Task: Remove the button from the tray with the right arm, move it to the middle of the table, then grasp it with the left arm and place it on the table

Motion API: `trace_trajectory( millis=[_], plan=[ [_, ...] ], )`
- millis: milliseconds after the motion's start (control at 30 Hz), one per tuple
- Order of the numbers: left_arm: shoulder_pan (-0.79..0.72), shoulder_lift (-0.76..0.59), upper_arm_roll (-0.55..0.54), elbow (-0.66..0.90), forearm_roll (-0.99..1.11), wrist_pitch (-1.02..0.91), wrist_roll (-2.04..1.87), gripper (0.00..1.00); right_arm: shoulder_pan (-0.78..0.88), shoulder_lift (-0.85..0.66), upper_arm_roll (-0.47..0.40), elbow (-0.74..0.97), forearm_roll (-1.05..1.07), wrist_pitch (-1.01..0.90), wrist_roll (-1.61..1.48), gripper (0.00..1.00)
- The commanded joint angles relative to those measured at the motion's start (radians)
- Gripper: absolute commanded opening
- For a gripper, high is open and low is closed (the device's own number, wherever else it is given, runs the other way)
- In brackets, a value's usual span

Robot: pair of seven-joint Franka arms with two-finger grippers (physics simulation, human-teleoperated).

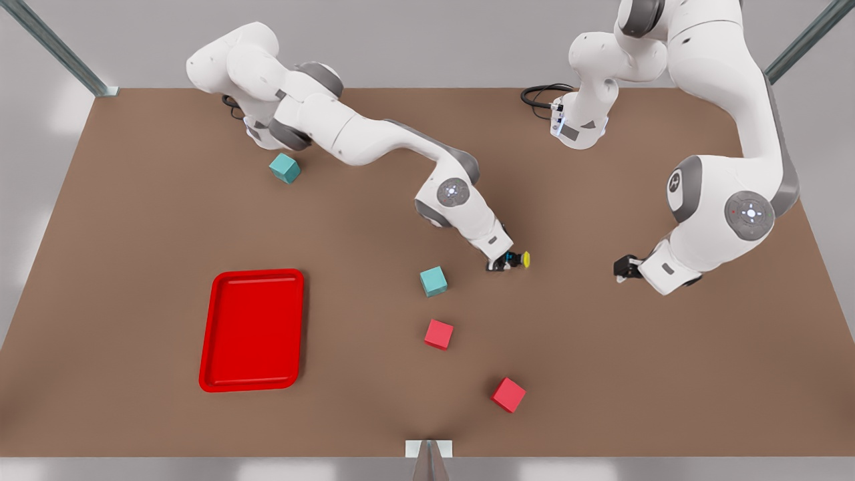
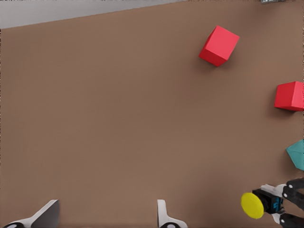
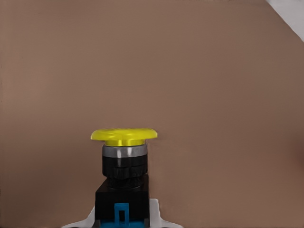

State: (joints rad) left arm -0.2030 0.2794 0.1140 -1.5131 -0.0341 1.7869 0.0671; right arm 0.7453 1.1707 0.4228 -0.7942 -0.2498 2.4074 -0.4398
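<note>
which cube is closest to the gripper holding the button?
The teal cube mid-table, beside the right gripper holding the button. The other teal cube and both red cubes lie farther away.

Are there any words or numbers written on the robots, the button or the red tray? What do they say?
No words or numbers can be read anywhere.
The button, held by the right gripper: plain yellow cap, no lettering.
The tray: plain red, no label.
The round grey joint caps on the arms carry small light marks, not letters.
The left gripper is open and bears no text.
</note>
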Motion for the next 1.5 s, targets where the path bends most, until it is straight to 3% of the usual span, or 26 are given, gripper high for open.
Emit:
trace_trajectory(
  millis=[0, 33, 67, 200, 300, 333, 367, 433, 533, 567, 600, 633, 700, 733, 800, 967, 1067, 1100, 1167, 1300, 1467],
  plan=[
    [0.001, -0.006, 0.001, 0.001, 0.002, -0.011, -0.010, 1.00, 0.031, 0.021, -0.021, 0.003, -0.025, 0.096, -0.226, 0.21],
    [0.001, 0.003, 0.001, -0.004, 0.002, -0.011, -0.009, 1.00, 0.031, 0.047, -0.022, 0.012, -0.025, 0.099, -0.206, 0.39],
    [0.001, -0.002, 0.001, -0.003, 0.000, -0.011, -0.009, 1.00, 0.031, 0.050, -0.024, 0.012, -0.025, 0.098, -0.211, 1.00],
    [0.001, -0.019, 0.003, -0.001, -0.003, -0.030, -0.009, 1.00, 0.031, 0.050, -0.033, 0.012, -0.025, 0.085, -0.205, 1.00],
    [0.001, -0.022, 0.010, 0.002, 0.003, -0.030, -0.038, 1.00, -0.018, -0.103, -0.036, -0.009, -0.031, -0.111, -0.151, 1.00],
    [0.001, -0.025, 0.000, 0.026, -0.001, -0.034, -0.224, 1.00, -0.079, -0.228, -0.036, -0.080, -0.034, -0.259, -0.091, 1.00],
    [-0.036, -0.019, -0.025, 0.094, -0.009, -0.148, -0.651, 1.00, -0.176, -0.359, -0.033, -0.173, -0.028, -0.399, -0.068, 1.00],
    [-0.050, -0.005, -0.151, 0.116, 0.011, -0.192, -1.402, 1.00, -0.398, -0.683, -0.032, -0.532, -0.025, -0.444, 0.048, 1.00],
    [-0.117, 0.073, -0.168, 0.175, 0.016, -0.181, -1.938, 1.00, -0.616, -0.767, -0.035, -0.516, 0.076, -0.769, 0.279, 1.00],
    [-0.148, 0.141, -0.163, 0.180, 0.042, -0.178, -2.105, 1.00, -0.702, -0.752, -0.035, -0.494, 0.080, -0.772, 0.170, 1.00],
    [-0.148, 0.184, -0.163, 0.185, 0.071, -0.179, -2.248, 1.00, -0.762, -0.734, -0.038, -0.359, 0.078, -0.806, 0.130, 1.00],
    [-0.150, 0.193, -0.165, 0.185, 0.071, -0.187, -2.320, 1.00, -0.811, -0.802, -0.070, -0.407, 0.073, -0.926, 0.262, 1.00],
    [-0.173, 0.264, -0.162, 0.186, 0.074, -0.181, -2.429, 1.00, -0.935, -1.311, -0.194, -1.088, 0.225, -0.650, 0.579, 1.00],
    [-0.173, 0.316, -0.165, 0.209, 0.069, -0.159, -2.488, 1.00, -0.926, -1.356, -0.240, -1.174, 0.239, -0.560, 0.464, 1.00],
    [-0.171, 0.392, -0.155, 0.246, 0.065, -0.096, -2.546, 1.00, -0.928, -1.163, -0.240, -0.967, 0.222, -0.660, 0.434, 1.00],
    [-0.122, 0.426, -0.151, 0.223, 0.056, 0.023, -2.350, 1.00, -0.926, -1.062, -0.242, -0.866, 0.227, -0.671, 0.441, 1.00],
    [-0.138, 0.396, -0.151, 0.100, 0.063, 0.101, -2.540, 1.00, -0.911, -1.086, -0.243, -0.872, 0.221, -0.656, 0.437, 1.00],
    [-0.138, 0.394, -0.151, 0.079, 0.082, 0.106, -2.613, 1.00, -0.738, -1.100, -0.409, -0.872, 0.216, -0.656, 0.437, 1.00],
    [-0.162, 0.347, -0.152, -0.059, 0.120, 0.201, -2.653, 1.00, -0.687, -1.092, -0.449, -0.869, 0.216, -0.662, 0.435, 1.00],
    [-0.176, 0.290, -0.160, -0.180, 0.152, 0.290, -2.638, 1.00, -0.689, -1.088, -0.441, -0.867, 0.218, -0.671, 0.437, 1.00],
    [-0.171, 0.337, -0.163, -0.180, 0.142, 0.411, -2.635, 1.00, -0.701, -1.079, -0.444, -0.869, 0.222, -0.672, 0.415, 1.00]
  ],
)
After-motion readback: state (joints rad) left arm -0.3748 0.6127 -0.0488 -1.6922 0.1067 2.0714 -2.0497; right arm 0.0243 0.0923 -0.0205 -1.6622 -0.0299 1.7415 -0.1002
